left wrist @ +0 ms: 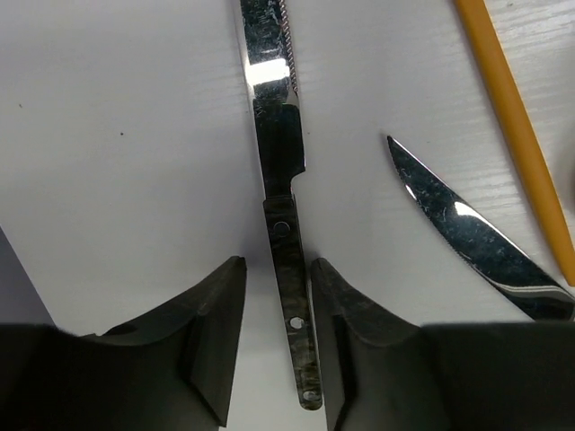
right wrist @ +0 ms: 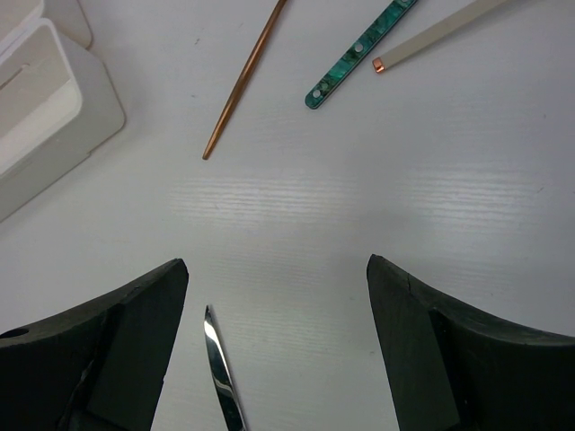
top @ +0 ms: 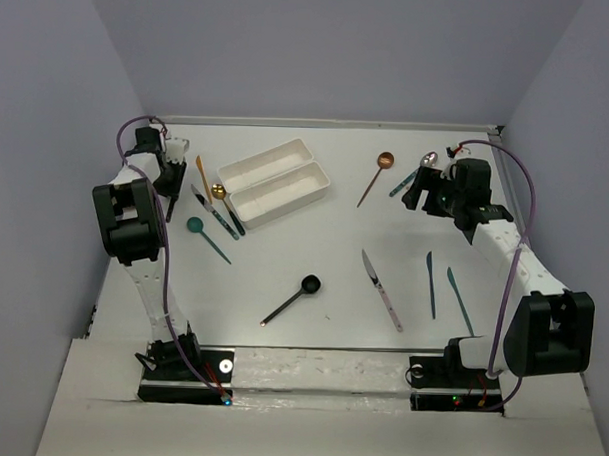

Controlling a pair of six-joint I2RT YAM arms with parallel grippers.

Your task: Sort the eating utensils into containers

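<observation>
My left gripper [left wrist: 277, 262] is down at the table's far left [top: 172, 186]. Its fingers stand on either side of the dark riveted handle of a silver serrated knife [left wrist: 286, 242], with a gap still showing on the left side. An orange-handled knife [left wrist: 517, 126] and another knife blade [left wrist: 467, 229] lie to its right. My right gripper [right wrist: 277, 263] is wide open and empty above the table at the back right [top: 418, 189]. A silver knife tip [right wrist: 218, 373] shows low between its fingers. The two white trays [top: 276, 180] stand at the back centre and look empty.
A copper spoon [top: 376, 177], a teal-handled spoon [right wrist: 359, 54] and a cream handle [right wrist: 440, 36] lie near the right gripper. A silver knife [top: 380, 288], two teal knives [top: 431, 284], a black spoon [top: 292, 299], a teal spoon [top: 206, 237] and a gold spoon [top: 225, 203] lie about.
</observation>
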